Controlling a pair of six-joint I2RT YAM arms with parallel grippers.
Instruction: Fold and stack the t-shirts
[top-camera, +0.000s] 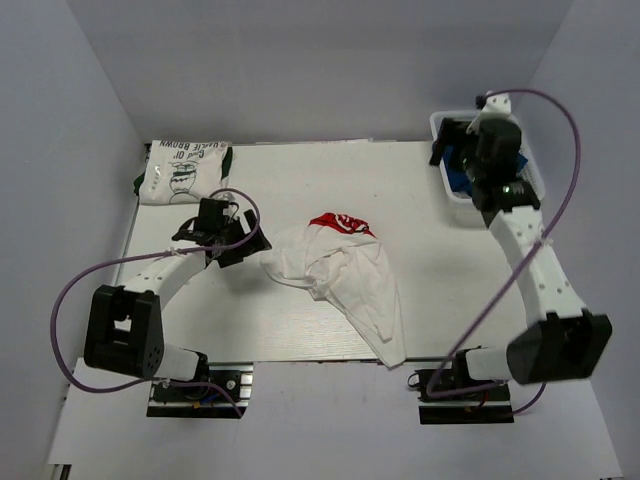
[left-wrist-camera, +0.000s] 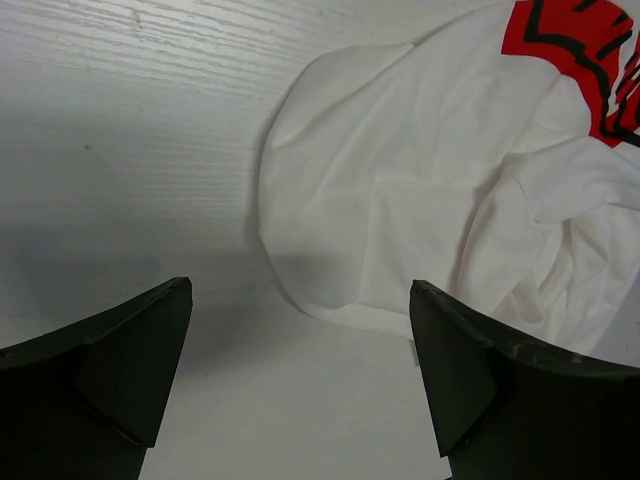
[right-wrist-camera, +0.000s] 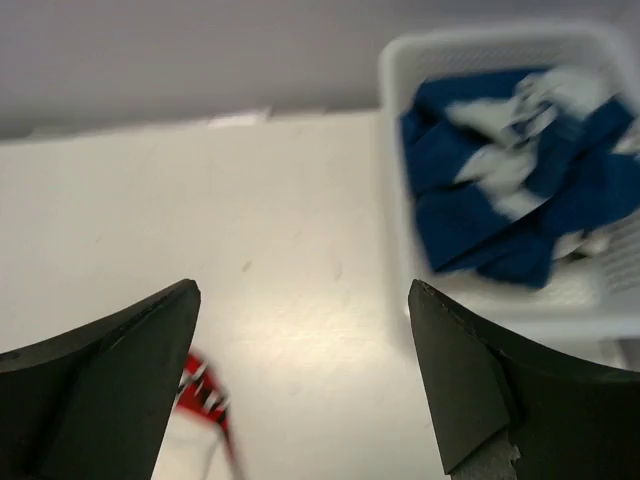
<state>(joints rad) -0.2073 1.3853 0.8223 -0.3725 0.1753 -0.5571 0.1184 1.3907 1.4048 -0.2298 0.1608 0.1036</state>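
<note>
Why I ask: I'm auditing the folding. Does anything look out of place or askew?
The white t-shirt with the red graphic lies crumpled mid-table. The blue t-shirt sits bunched in the basket. Only the green-print t-shirt looks folded, far left.

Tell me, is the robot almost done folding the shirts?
Not yet. One green-print shirt lies folded, back left. The red-print shirt lies crumpled beside the open left gripper. The blue shirt is in the basket, near the open right gripper.
</note>
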